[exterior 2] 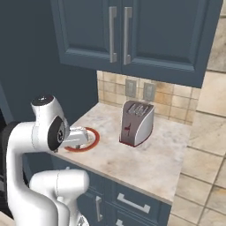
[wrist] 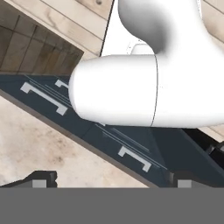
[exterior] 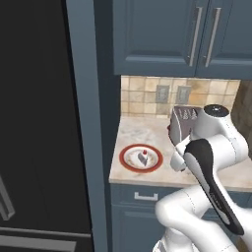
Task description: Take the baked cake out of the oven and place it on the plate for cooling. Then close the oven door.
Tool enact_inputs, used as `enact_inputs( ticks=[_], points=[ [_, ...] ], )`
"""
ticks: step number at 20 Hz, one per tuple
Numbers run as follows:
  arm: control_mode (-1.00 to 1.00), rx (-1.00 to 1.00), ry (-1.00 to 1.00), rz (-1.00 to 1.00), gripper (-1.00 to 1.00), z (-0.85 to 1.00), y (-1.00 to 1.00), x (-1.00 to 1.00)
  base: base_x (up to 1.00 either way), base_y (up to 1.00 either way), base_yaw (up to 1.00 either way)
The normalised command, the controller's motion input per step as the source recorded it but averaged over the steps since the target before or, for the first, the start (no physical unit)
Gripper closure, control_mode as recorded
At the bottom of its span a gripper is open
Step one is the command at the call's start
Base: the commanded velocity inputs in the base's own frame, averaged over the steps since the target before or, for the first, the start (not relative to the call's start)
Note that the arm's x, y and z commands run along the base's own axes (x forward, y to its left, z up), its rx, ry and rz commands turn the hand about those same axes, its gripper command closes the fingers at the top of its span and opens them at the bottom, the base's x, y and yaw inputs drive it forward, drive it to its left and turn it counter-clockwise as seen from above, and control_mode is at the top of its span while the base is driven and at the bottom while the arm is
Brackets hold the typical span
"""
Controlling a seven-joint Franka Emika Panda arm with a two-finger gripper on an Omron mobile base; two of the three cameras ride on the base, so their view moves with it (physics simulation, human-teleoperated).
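Cake (exterior: 143, 158) sits on the red-rimmed plate (exterior: 129, 151) on the marble table (exterior: 142, 130), and the fingers (wrist: 111, 179) hover just beside that plate, spread wide and holding nothing, tips over the table edge and the blue drawer fronts (wrist: 131, 148); silver toaster (exterior 2: 137, 122) farther along.

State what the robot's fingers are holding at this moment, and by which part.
Nothing is held. In the hand view the fingers stand wide apart with counter and blue drawer fronts between them, and in the left base view the cake sits on the plate.
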Motion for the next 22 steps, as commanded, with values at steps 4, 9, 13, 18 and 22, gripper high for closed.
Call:
enact_inputs(
  ticks=[4, 9, 13, 18, 22],
  points=[
    [1.0, 0.0, 0.0, 0.0, -1.0, 0.0, 0.0, 0.0, -0.33, -0.26, 0.21],
    [1.0, 0.0, 0.0, 0.0, -1.0, 0.0, 0.0, 0.0, -0.43, -0.29, 0.27],
    [1.0, 0.0, 0.0, 0.0, -1.0, 0.0, 0.0, 0.0, -0.59, -0.29, 0.27],
    [1.0, 0.0, 0.0, 0.0, -1.0, 0.0, 0.0, 0.0, -0.57, -0.06, 0.22],
    [1.0, 0.0, 0.0, 0.0, -1.0, 0.0, 0.0, 0.0, -0.57, 0.04, 0.17]
  ],
)
